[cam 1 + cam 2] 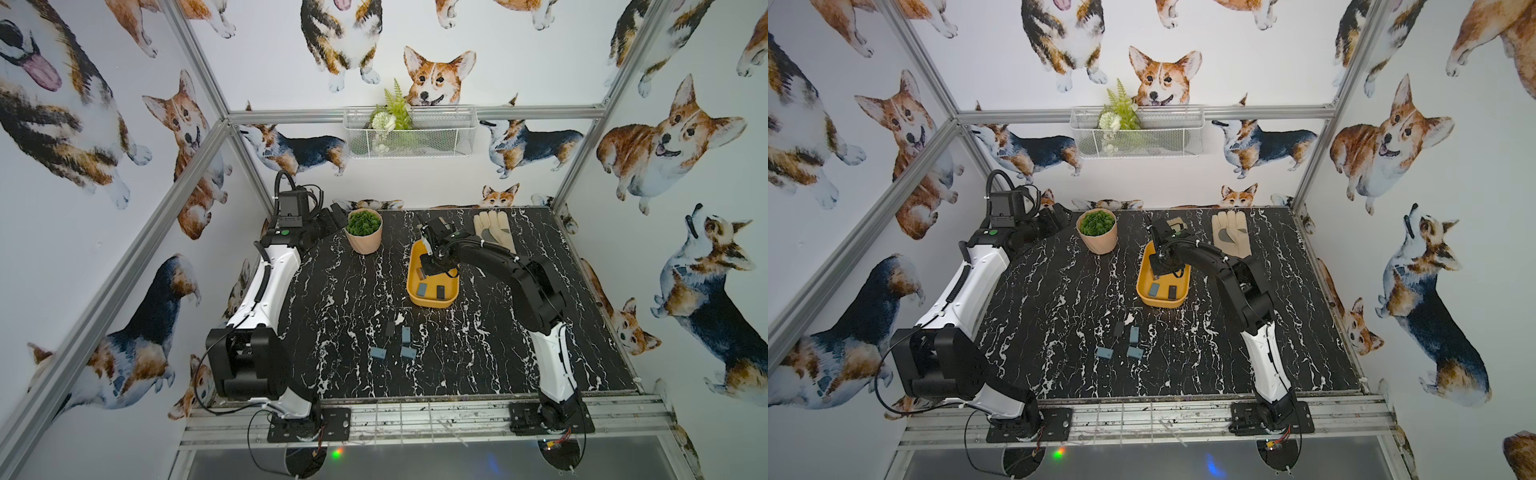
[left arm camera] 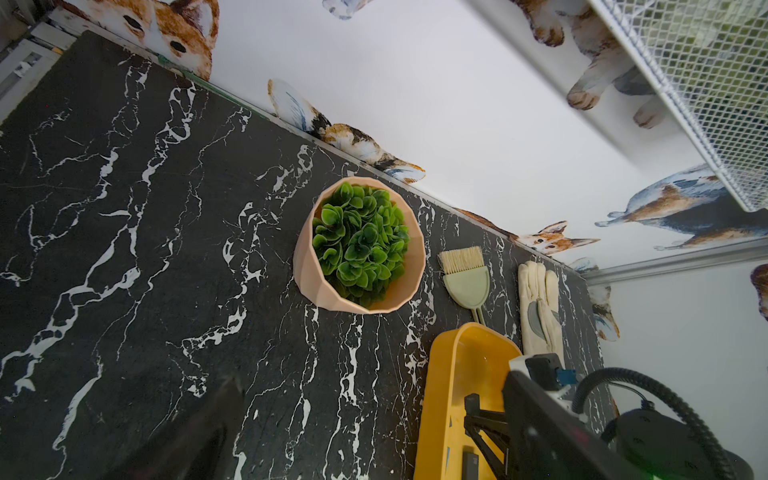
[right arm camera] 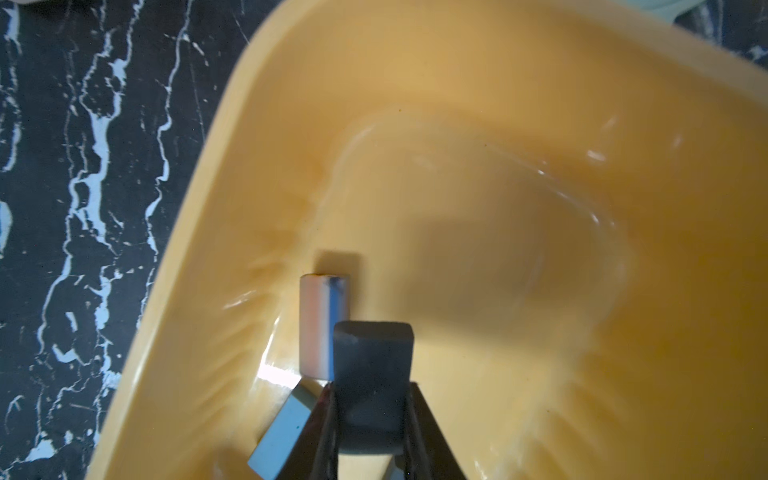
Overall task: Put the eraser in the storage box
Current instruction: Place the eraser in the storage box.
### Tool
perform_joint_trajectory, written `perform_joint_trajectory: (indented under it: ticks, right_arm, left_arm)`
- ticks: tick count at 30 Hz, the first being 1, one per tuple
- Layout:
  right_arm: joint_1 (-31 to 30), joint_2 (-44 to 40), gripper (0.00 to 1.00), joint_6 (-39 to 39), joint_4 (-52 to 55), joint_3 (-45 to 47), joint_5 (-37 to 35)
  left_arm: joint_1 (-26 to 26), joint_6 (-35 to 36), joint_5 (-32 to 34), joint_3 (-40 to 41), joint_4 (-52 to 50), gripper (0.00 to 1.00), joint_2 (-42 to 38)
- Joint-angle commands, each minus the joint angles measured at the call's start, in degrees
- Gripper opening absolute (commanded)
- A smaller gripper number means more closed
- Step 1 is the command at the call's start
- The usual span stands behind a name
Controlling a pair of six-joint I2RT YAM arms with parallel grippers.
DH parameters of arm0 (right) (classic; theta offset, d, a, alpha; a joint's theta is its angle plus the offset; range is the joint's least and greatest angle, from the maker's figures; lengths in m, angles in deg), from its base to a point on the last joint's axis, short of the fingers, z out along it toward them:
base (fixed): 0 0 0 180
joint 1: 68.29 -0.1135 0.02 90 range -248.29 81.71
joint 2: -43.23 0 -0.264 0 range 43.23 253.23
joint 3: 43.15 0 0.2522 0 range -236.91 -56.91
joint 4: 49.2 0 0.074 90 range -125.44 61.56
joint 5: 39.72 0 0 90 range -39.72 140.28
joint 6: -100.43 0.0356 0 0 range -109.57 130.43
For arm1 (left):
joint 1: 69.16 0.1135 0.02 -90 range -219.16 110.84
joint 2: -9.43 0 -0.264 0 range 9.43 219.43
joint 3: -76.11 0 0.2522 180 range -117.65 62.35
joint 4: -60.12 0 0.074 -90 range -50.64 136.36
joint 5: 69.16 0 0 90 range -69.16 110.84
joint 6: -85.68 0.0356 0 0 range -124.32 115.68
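left tool [image 1: 332, 217]: at the rear left corner of the counter [image 1: 498, 353], jaws wide apart, nothing in them.
plant pot [image 1: 364, 235]: just right of it, pink, upright.
loose erasers [image 1: 405, 334]: four at front centre on the counter, three blue-grey and one black, all clear of the storage box.
storage box [image 1: 432, 302]: right of centre, long side running front to back.
right tool [image 1: 430, 266]: reaches down inside the box, clamped on a dark eraser [image 3: 374, 365] held low over the box floor. Can't tell if it touches the floor.
Other pieces in the box: blue-grey eraser [image 1: 423, 289] and black eraser [image 1: 440, 292] near the front end, pale eraser [image 3: 324, 328] just beside the held one.
hand brush [image 2: 461, 274]: behind the box.
work glove [image 1: 494, 230]: rear right, lying flat, fingers toward the back wall.
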Motion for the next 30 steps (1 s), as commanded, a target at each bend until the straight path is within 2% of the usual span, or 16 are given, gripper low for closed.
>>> perform_joint_trajectory:
  ticks: [1,20,30]
  right_arm:
    - [0.3,0.8,0.27,-0.4,1.5,-0.8,-0.5]
    - [0.6,4.3,0.29,-0.1,2.0,-2.5,-0.7]
    - [0.5,4.6,0.43,0.1,1.8,-2.8,-0.1]
  left_arm:
    - [0.3,0.7,0.0,-0.4,0.2,1.00,0.0]
    - [0.5,0.7,-0.1,-0.2,0.2,1.00,0.2]
    - [0.9,0.9,-0.1,-0.1,0.0,1.00,0.1]
